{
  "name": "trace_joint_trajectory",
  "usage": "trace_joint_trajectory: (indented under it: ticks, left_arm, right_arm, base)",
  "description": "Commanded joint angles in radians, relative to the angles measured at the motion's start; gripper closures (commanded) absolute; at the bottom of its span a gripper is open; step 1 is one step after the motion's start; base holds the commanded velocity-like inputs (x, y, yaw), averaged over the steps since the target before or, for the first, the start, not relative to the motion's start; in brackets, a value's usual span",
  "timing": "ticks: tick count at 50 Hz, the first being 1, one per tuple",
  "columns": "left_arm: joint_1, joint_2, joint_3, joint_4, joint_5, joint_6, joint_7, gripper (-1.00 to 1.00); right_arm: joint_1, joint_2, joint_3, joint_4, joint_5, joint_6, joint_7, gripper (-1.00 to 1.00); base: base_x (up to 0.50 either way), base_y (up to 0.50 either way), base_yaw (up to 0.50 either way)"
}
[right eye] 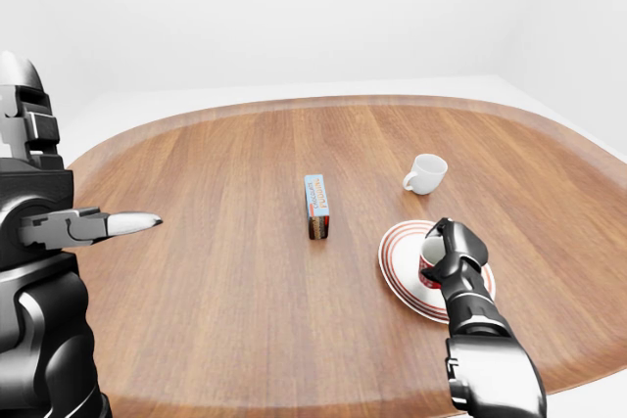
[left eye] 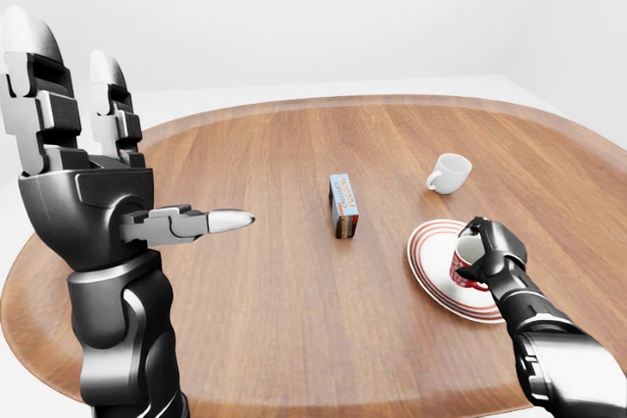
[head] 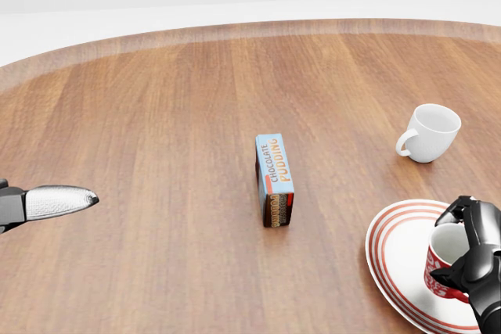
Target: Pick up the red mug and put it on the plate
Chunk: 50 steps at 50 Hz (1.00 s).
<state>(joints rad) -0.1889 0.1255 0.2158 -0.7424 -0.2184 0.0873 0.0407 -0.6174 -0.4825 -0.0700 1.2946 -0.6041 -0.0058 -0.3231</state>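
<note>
Head view: the red mug [head: 444,266] stands upright on the red-ringed plate [head: 394,256], the right hand [head: 476,248] clamped round its rim and side. Above that hand sits a white cup [head: 429,133]; left, a pudding box [head: 275,180]. The left hand [left eye: 93,178] is raised, fingers spread.

Left hand [left eye: 108,178] is raised at the view's left, fingers extended upward, thumb pointed right over the table [left eye: 265,340]. Right hand [left eye: 490,252] is wrapped round the red mug [left eye: 464,268], which is seen upright on the striped plate [left eye: 431,261] at lower right. A white cup [left eye: 449,172] is seen above the plate, apart from it. A pudding box [left eye: 343,206] is stood near table centre.
</note>
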Motion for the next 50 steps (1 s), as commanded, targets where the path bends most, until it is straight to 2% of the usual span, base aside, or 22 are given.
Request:
trace_joint_trajectory:
  ticks: [1,11,15,22,23,24,25,26,27,42,46,50]
  left_arm:
    - [-0.001,0.001,0.000,0.004,0.001,0.000,-0.002,-1.00]
    - [-0.001,0.003,0.003,0.006,0.002,0.000,-0.001,-1.00]
    - [-0.003,0.004,0.004,0.010,0.004,0.000,-0.001,-1.00]
    - [-0.001,0.003,0.003,0.009,0.006,0.000,-0.001,-1.00]
    - [0.000,0.002,0.004,0.011,0.006,0.000,-0.001,-1.00]
    - [0.001,0.003,0.004,0.015,0.008,0.000,-0.002,-1.00]
    - [0.001,0.003,0.004,0.021,0.010,0.000,-0.002,-1.00]
    - [0.000,0.003,0.003,0.028,0.016,0.000,-0.001,-1.00]
    - [0.001,0.003,0.001,0.032,0.018,0.000,-0.002,-1.00]
    - [0.001,-0.002,-0.006,0.043,0.037,0.000,-0.004,-1.00]
    - [-0.004,0.001,-0.001,0.048,0.036,0.000,-0.005,-1.00]
    - [0.000,0.001,-0.003,0.056,0.042,0.000,-0.004,-1.00]
  right_arm:
    - [-0.005,-0.002,-0.001,0.003,-0.031,0.005,-0.024,1.00]
    - [0.000,0.002,0.001,0.000,-0.032,0.002,-0.024,1.00]
    - [0.009,0.001,-0.002,-0.008,-0.026,-0.019,-0.025,1.00]
    - [0.010,0.000,0.001,-0.015,-0.029,-0.017,-0.022,0.88]
    - [0.009,0.000,0.002,-0.017,-0.030,-0.017,-0.021,0.77]
    - [0.011,0.002,0.001,-0.016,-0.029,-0.020,-0.023,0.49]
    - [0.012,0.002,-0.001,-0.020,-0.026,-0.028,-0.020,-0.05]
    - [0.014,0.003,-0.001,-0.020,-0.025,-0.030,-0.015,-0.73]
    - [0.016,0.005,-0.001,-0.019,-0.024,-0.030,-0.016,-1.00]
    - [0.047,0.013,0.000,-0.043,-0.014,-0.022,0.018,-1.00]
    - [0.054,0.018,-0.002,-0.058,-0.009,-0.013,0.023,-1.00]
    - [0.055,0.020,-0.005,-0.095,-0.005,0.009,0.038,-1.00]
  base:
    - [0.00,0.00,0.00]
    - [0.00,0.00,0.00]
    - [0.00,0.00,0.00]
    - [0.00,0.00,0.00]
    - [0.00,0.00,0.00]
    - [0.00,0.00,0.00]
    - [0.00,0.00,0.00]
    - [0.00,0.00,0.00]
    - [0.00,0.00,0.00]
    - [0.00,0.00,0.00]
    - [0.00,0.00,0.00]
    - [0.00,0.00,0.00]
